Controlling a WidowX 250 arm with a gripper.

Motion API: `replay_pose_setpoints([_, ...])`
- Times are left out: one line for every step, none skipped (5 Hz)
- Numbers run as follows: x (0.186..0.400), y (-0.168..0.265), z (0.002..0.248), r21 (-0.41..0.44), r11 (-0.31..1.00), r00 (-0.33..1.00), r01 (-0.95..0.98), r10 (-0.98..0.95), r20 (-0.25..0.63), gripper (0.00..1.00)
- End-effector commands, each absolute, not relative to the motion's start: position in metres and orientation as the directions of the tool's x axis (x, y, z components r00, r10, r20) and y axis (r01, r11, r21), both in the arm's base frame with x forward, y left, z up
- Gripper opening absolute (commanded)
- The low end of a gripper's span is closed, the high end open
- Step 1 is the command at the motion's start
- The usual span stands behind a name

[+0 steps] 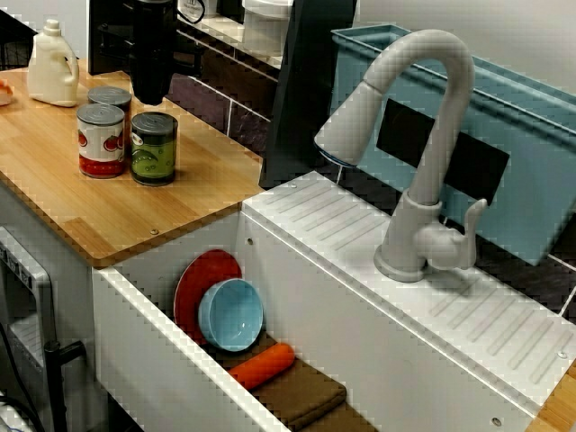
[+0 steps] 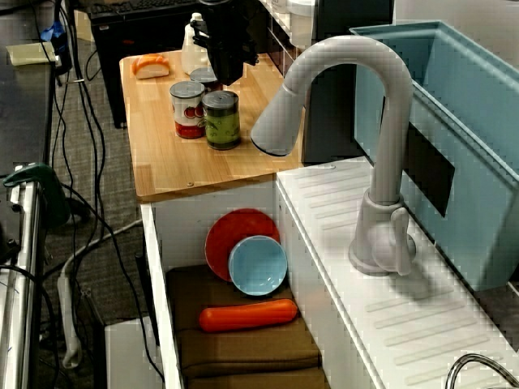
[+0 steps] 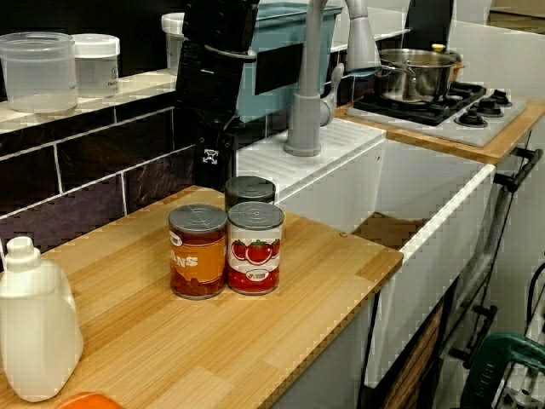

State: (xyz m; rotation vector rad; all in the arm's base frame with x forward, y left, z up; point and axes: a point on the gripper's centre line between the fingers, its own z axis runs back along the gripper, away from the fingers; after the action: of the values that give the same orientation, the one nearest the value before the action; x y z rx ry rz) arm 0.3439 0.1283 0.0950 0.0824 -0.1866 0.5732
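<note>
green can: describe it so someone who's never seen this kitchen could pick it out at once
On the wooden counter beside the white sink, three cans stand clustered below the black pincer. The green can is the one nearest the sink. Its dark green label sets it apart from the red-and-white tomato can and the orange can.

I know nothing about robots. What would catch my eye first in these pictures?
A black robot gripper hangs close over three tin cans on the wooden counter, among them a red tomato-label can and a green-label can. Beside them a tall grey arched tap rises over the white sink, which holds a red plate, a pale blue bowl and an orange carrot.
</note>
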Motion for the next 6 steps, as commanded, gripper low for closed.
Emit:
replay_pose_setpoints([0.342,0.134,0.107,0.042,0.841,0.822,-0.539,0.515,0.243,0.0])
replay_pose_setpoints([0.341,0.138,0.104,0.046,0.838,0.821,-0.543,0.519,0.238,0.0])
replay_pose_setpoints([0.341,0.139,0.099,0.058,0.838,0.824,-0.543,0.518,0.231,0.0])
replay_pose_setpoints([0.339,0.138,0.095,0.064,0.838,0.827,-0.542,0.518,0.218,0.0])
replay_pose_setpoints([0.337,0.138,0.093,0.07,0.839,0.83,-0.539,0.515,0.214,0.0])
replay_pose_setpoints([0.334,0.139,0.091,0.078,0.838,0.831,-0.54,0.516,0.206,0.0])
